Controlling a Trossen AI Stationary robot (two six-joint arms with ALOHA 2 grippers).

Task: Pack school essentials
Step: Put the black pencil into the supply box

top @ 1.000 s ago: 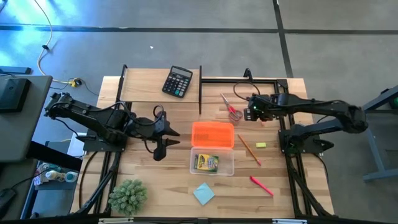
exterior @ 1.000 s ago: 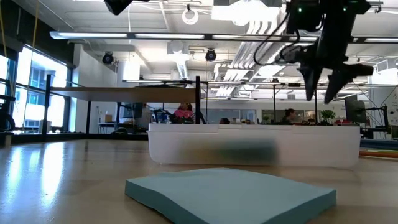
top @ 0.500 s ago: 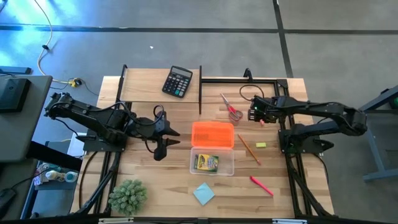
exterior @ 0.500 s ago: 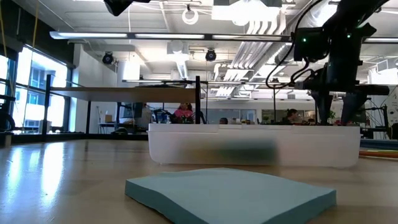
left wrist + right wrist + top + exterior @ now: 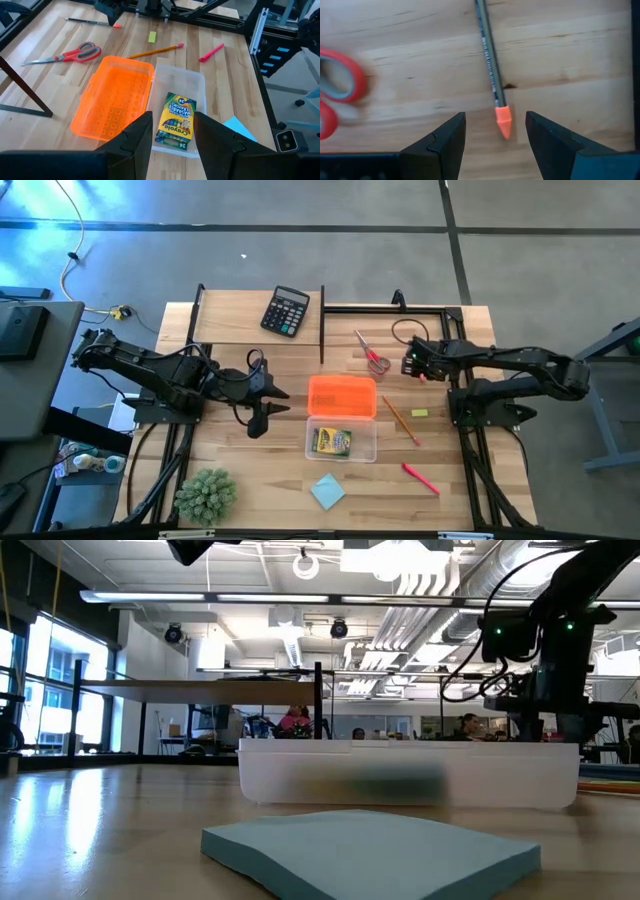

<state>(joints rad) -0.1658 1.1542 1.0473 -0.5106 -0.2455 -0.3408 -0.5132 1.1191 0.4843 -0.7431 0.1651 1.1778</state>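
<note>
My right gripper (image 5: 410, 365) (image 5: 495, 120) is open and low over the table near its right edge. Its fingers stand on either side of the orange-tipped end (image 5: 503, 120) of a thin dark pencil (image 5: 489, 55) that lies flat on the wood. Red-handled scissors (image 5: 372, 355) lie just beside it. My left gripper (image 5: 278, 400) (image 5: 172, 116) is open and empty to the left of the pencil case. The case's clear tray (image 5: 368, 442) holds the crayon pack (image 5: 332, 442), and its orange lid (image 5: 342, 395) lies open.
An orange pencil (image 5: 400, 420), a yellow eraser (image 5: 419, 413), a red pen (image 5: 421, 477) and a light-blue note pad (image 5: 327, 491) lie on the table. A black calculator (image 5: 286, 311) is at the far side. A green spiky plant (image 5: 206, 495) is at the near left.
My right gripper has gone down toward the table and a little toward its right edge, ending over the dark pencil's orange tip. In the low view it has sunk behind the case's wall.
</note>
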